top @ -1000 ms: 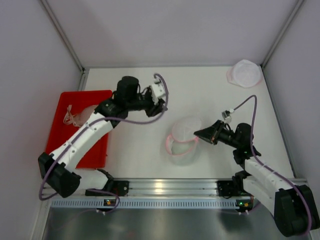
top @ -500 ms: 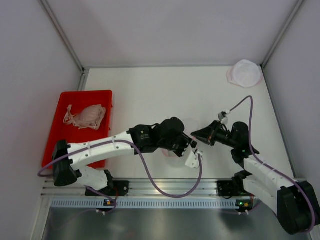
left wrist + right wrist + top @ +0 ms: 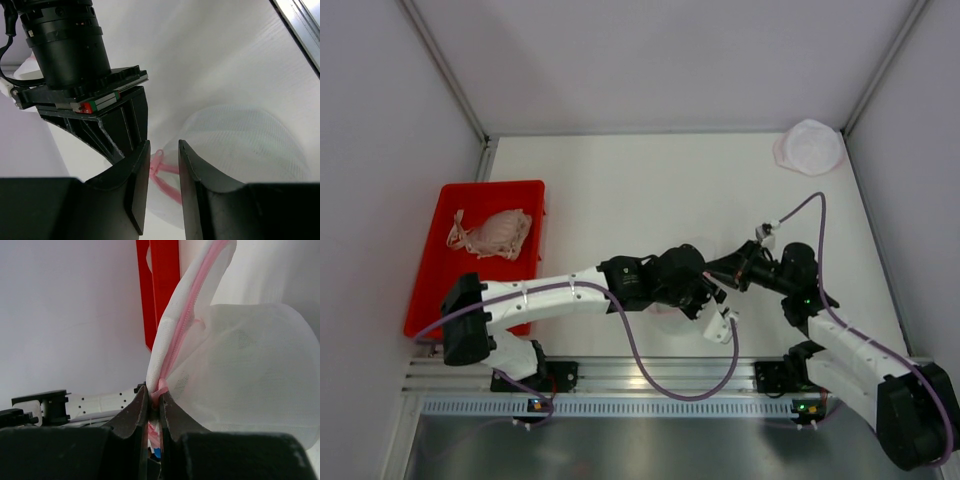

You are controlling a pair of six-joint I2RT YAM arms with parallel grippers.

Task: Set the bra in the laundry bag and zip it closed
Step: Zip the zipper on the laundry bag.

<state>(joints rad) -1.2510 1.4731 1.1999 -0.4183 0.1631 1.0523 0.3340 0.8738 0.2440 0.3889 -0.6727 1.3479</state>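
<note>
Right wrist: right gripper (image 3: 154, 402) pinched tight on laundry bag (image 3: 250, 365) zipper edge (image 3: 176, 340). Left gripper (image 3: 164, 150) slightly open, empty. It should pinch the opposite rim and spread the mouth before fetching the bra (image 3: 495, 232).

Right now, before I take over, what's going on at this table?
The right gripper is shut on the pink zipper edge of the laundry bag, holding that edge up. The left gripper hangs close over the bag with its jaws a little apart and nothing between them. The bra lies in the red tray at the left, so it is not in the bag yet. A second mesh bag sits at the far right corner.
</note>
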